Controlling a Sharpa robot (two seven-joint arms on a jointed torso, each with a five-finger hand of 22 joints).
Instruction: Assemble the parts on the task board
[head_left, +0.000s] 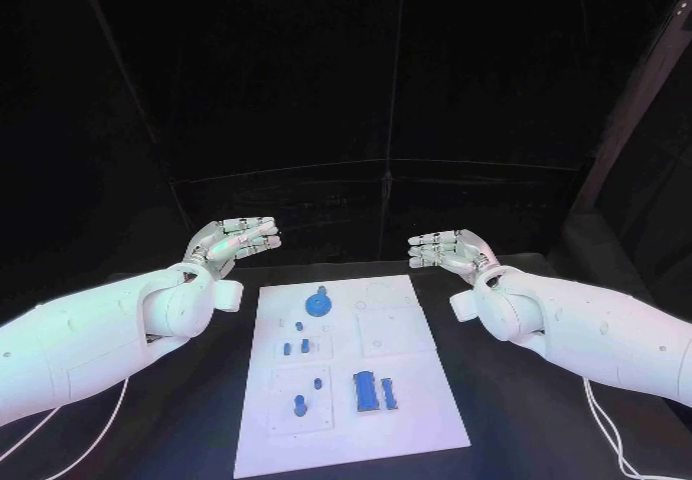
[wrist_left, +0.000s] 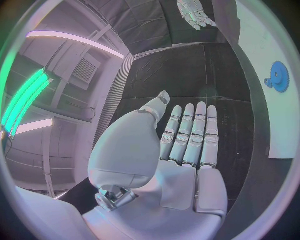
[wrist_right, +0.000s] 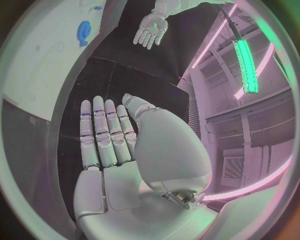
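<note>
Both hands hover empty, fingers straight and held side by side: left hand (head_left: 235, 241) off the task board's (head_left: 418, 410) far left corner, right hand (head_left: 450, 250) off its far right. Blue parts (head_left: 374, 391) lie on the board, mid-tabletop (head_left: 534, 420).

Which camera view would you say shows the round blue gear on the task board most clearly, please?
The left wrist view: the blue gear is large there, its toothed rim plain on the task board. The head view shows it small at the board's far end; the right wrist view shows it small near the rim.
</note>
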